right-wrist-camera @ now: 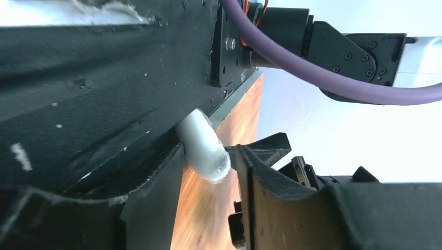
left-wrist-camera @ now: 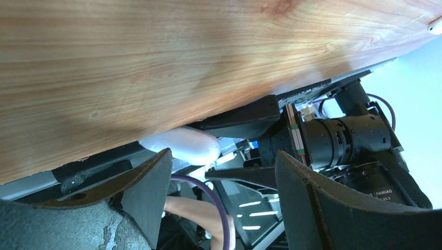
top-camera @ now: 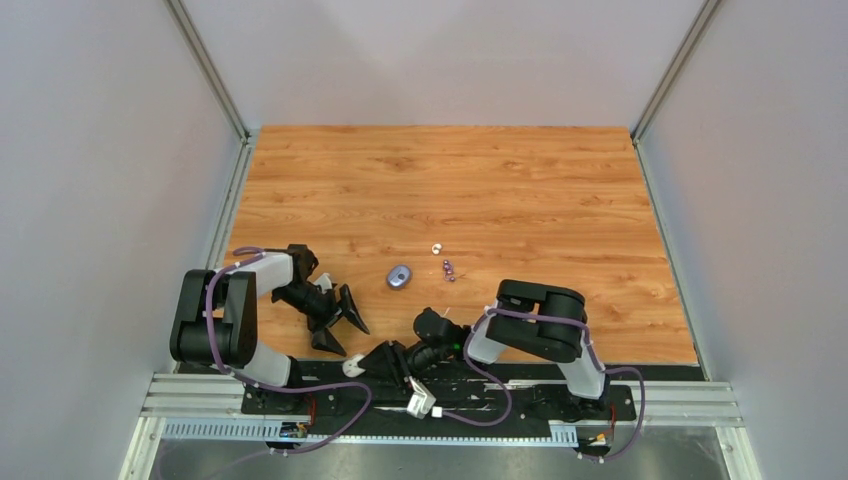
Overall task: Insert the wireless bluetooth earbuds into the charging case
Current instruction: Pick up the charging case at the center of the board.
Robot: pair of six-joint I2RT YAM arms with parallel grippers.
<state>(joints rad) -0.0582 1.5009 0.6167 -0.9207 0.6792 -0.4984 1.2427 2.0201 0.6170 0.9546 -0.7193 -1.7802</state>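
Wood-grain table [top-camera: 450, 180], pale grey walls [top-camera: 100, 150] on three sides, aluminium corner posts [top-camera: 210, 70], even light.

a robotics laboratory test cell: two robot arms, the left arm [top-camera: 225, 320] and the right arm [top-camera: 540, 325], are bolted side by side to a black base plate [top-camera: 540, 400] on slotted aluminium rails [top-camera: 680, 405] at the near edge of a wood-grain table top [top-camera: 450, 180]; plain pale panels [top-camera: 100, 150], held by metal corner posts [top-camera: 205, 65], enclose the table on three sides; purple cables [right-wrist-camera: 323, 78] run exposed along the arms, and bare motor housings [left-wrist-camera: 339, 140] show in the left wrist view
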